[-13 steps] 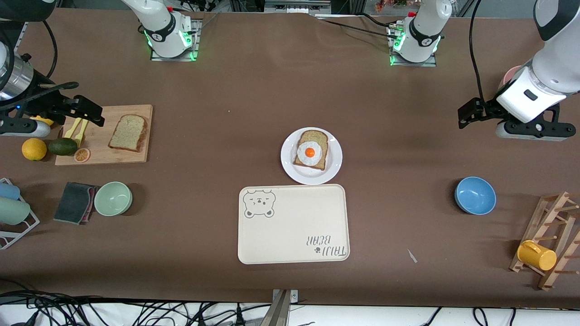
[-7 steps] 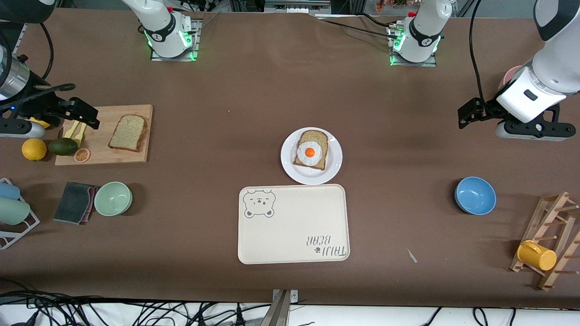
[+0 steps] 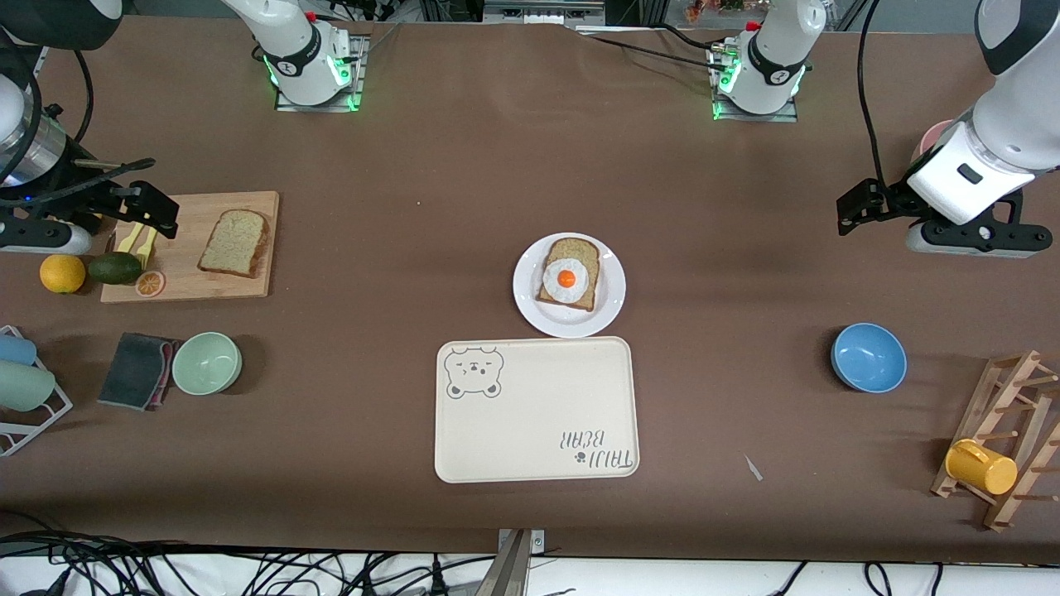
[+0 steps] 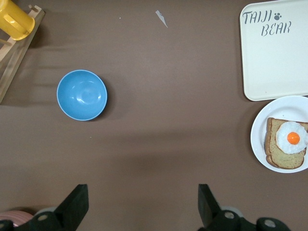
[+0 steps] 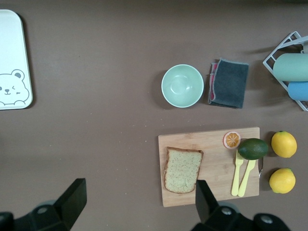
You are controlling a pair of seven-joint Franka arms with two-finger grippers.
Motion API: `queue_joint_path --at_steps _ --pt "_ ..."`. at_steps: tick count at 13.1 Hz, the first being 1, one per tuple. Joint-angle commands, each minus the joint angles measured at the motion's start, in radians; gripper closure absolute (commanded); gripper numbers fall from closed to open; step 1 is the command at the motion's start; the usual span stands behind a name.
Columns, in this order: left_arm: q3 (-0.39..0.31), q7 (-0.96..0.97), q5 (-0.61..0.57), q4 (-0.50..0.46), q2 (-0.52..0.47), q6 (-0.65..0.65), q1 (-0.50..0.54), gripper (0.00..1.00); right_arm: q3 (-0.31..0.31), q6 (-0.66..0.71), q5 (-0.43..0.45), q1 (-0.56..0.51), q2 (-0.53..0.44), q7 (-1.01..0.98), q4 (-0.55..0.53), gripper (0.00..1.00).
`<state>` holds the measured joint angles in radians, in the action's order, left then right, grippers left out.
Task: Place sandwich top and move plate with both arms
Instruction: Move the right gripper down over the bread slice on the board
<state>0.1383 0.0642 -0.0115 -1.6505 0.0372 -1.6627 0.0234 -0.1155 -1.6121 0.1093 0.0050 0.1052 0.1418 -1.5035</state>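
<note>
Lying flat on the wooden cutting board (image 3: pixel 189 247) toward the right arm's end of the table, the sandwich top (image 3: pixel 235 242) is untouched, with a yellow fork and knife (image 3: pixel 141 240), an avocado (image 3: pixel 115 267) and an orange slice (image 3: pixel 150 284) sharing the board. Up in the air over that board's outer end, the right gripper (image 3: pixel 153 211) has its fingers spread apart and empty, while the left gripper (image 3: pixel 857 209) waits over bare table at the left arm's end, its fingers likewise parted around nothing. At the table's middle the plate (image 3: pixel 569 285) carries a bread slice (image 3: pixel 570 252) topped by a fried egg (image 3: pixel 566 279), touching the farther edge of the cream bear-print tray (image 3: pixel 537 409).
</note>
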Motion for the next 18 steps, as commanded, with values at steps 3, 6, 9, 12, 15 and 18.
queue_joint_path --at_steps 3,6,9,12,15,18 --pt "0.0 -0.012 0.025 0.028 0.016 0.012 -0.003 0.0 0.007 -0.047 -0.065 -0.007 0.051 0.007 -0.053 0.0" --pt "0.0 -0.012 0.025 0.028 0.016 0.012 -0.003 0.0 0.007 -0.214 -0.046 -0.002 0.039 0.079 -0.229 0.0" --pt "0.0 -0.012 0.025 0.028 0.018 0.012 -0.003 0.0 0.005 -0.299 0.01 -0.002 0.044 0.094 -0.375 0.0" --pt "0.0 -0.012 0.025 0.026 0.016 0.012 -0.002 0.0 0.007 -0.417 0.01 -0.003 0.036 0.165 -0.545 0.01" --pt "0.0 -0.012 0.025 0.025 0.016 0.012 -0.002 0.0 0.045 -0.638 0.012 -0.007 0.005 0.156 -0.742 0.01" --pt "0.0 -0.012 0.025 0.024 0.018 0.012 -0.002 0.0 0.048 -0.631 0.012 -0.007 0.013 0.154 -0.742 0.01"
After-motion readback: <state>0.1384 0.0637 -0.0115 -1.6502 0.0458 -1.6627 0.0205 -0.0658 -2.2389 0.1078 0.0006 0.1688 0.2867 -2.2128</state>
